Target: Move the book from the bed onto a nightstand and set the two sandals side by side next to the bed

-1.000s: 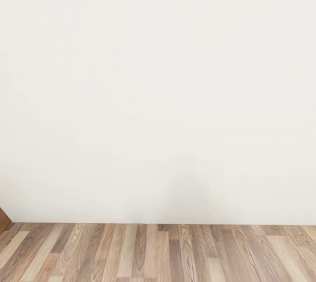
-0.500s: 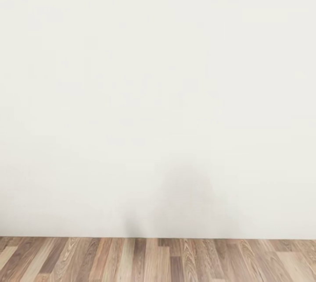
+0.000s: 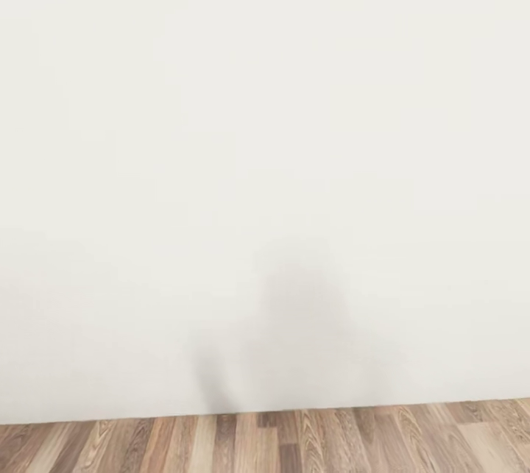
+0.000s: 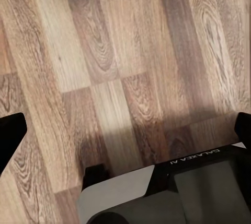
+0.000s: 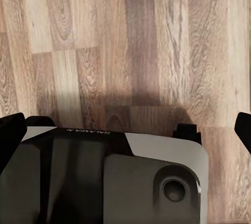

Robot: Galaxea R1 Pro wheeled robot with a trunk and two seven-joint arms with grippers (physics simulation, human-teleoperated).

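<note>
White wall (image 3: 265, 127) takes up nearly all of the head view, plain and unmarked apart from a soft grey shadow (image 3: 302, 326) low near its middle, where it meets a thin strip of brown wood-plank floor (image 3: 294, 443) along the lower edge. That is as much of the bedroom as can be seen from the head, and the book, the bed, the nightstand and the sandals cannot be placed from any of these views. The left wrist view looks straight down on the floor planks (image 4: 120, 51), laid in mixed light and dark brown with strong grain. The left pincer (image 4: 128, 135) has its two dark fingertips at opposite edges of that view, spread wide apart with nothing between them but floor, and the robot's grey and black base (image 4: 178, 192), lettered "GALAXEA", lies beneath it. The right wrist view gives the same kind of sight: the plank floor (image 5: 130, 41), the grey and black base (image 5: 104, 177) with a round recess near one corner, and the right pincer (image 5: 128, 135) with its dark tips far apart at either edge, holding nothing.
</note>
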